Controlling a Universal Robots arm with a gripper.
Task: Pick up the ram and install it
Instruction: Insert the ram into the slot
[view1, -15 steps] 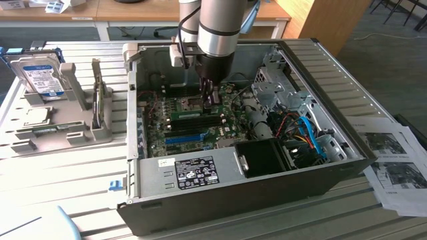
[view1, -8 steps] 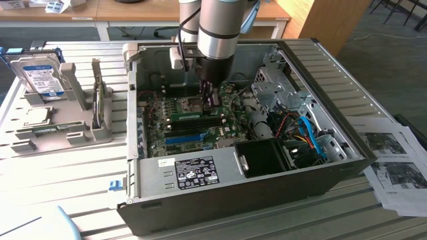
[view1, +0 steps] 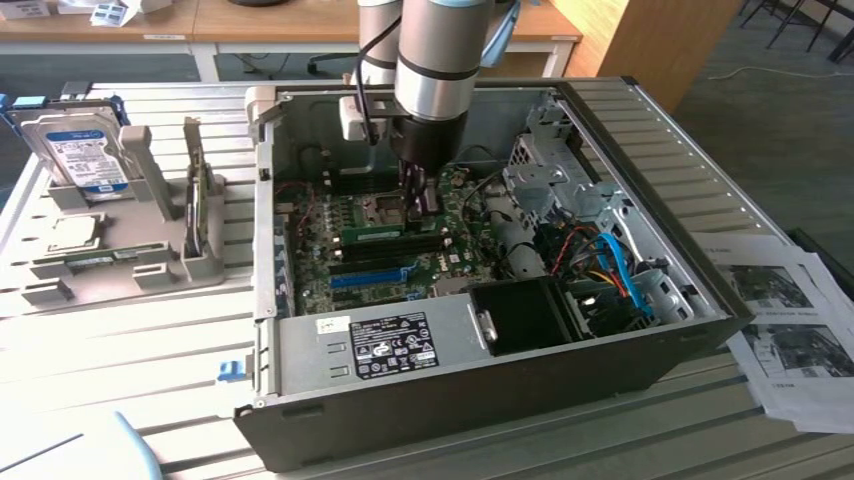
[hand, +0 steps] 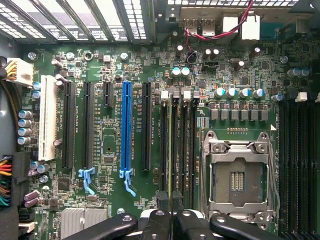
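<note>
Daylight bleaches the slatted table and papers on my screen; inside the shaded computer case the gripper is a dark shape. Close up, the circuit board is evenly lit.

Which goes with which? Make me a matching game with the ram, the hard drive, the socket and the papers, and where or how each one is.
Things:
1 ram
2 hard drive
3 socket
4 papers

Place or state:
A empty
B upright in the grey stand
C lying flat beside the case
D among the black slots

Pairs: 1-D, 2-B, 3-A, 4-C
</note>
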